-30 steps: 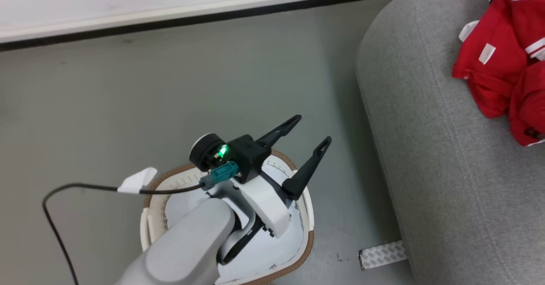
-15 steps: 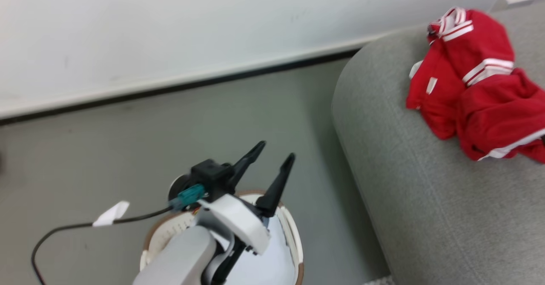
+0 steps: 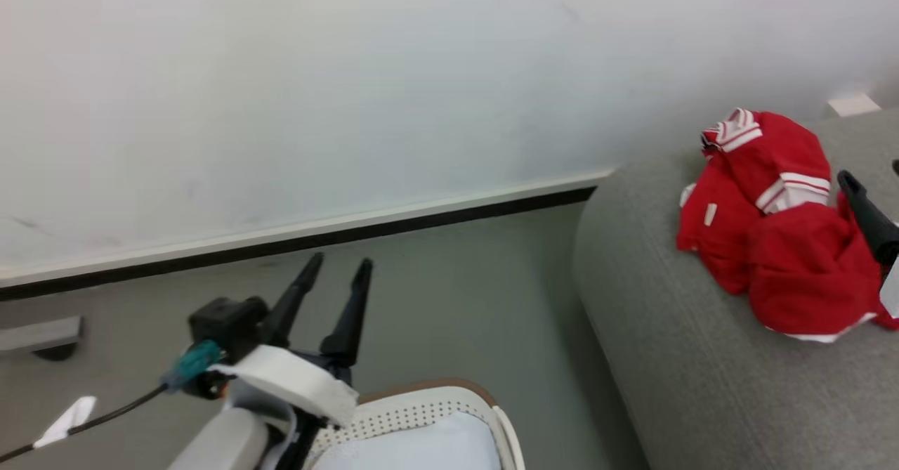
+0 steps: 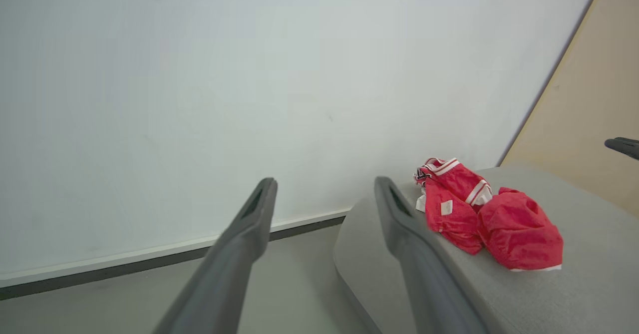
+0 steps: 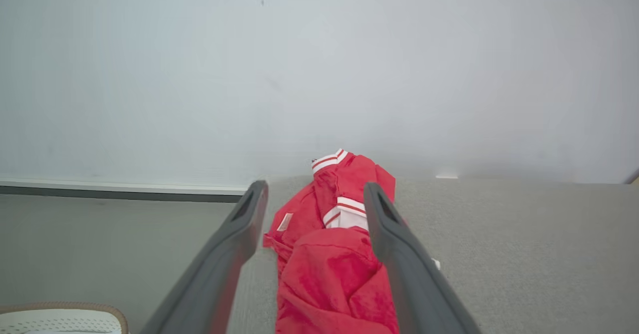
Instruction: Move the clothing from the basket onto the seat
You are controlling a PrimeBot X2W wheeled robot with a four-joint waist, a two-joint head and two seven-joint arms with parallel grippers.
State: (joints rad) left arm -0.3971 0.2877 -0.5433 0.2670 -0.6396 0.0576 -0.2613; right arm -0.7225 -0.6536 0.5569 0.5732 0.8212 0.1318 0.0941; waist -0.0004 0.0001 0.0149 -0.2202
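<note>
I'm raising the right gripper (image 5: 315, 189) over the seat (image 3: 702, 400), its jaws spread wide and gripping nothing. In the right wrist view the clothing (image 3: 772, 252) is showing between the two fingers but lying slack on the cushion. I cannot tell whether a finger is brushing the cloth. I judge the arm is rising from here because this was the drop spot: well in from the rounded end, so a loose garment lands on fabric and not on the floor.

The clothing is resting as one crumpled red heap on the seat, near its rounded end and towards the wall. The heap's long axis is running from the wall side towards my right gripper, roughly along the line of that gripper's fingers. The striped trim and white panel are pointing away towards the wall, and the fuller plain red lump is lying at the near end, just beside the finger I can see in the head view.

I'm moving the left gripper (image 3: 340, 263) over the floor just beyond the basket (image 3: 421, 403), fingers aimed at the wall, jaws wide apart and empty. It is still moving, clear of the seat, I reckon, so the two arms aren't crowding each other. Of the basket I'm seeing only the rim, the perforated wall and some pale lining, with no red in that part — the rest is out of frame.
</note>
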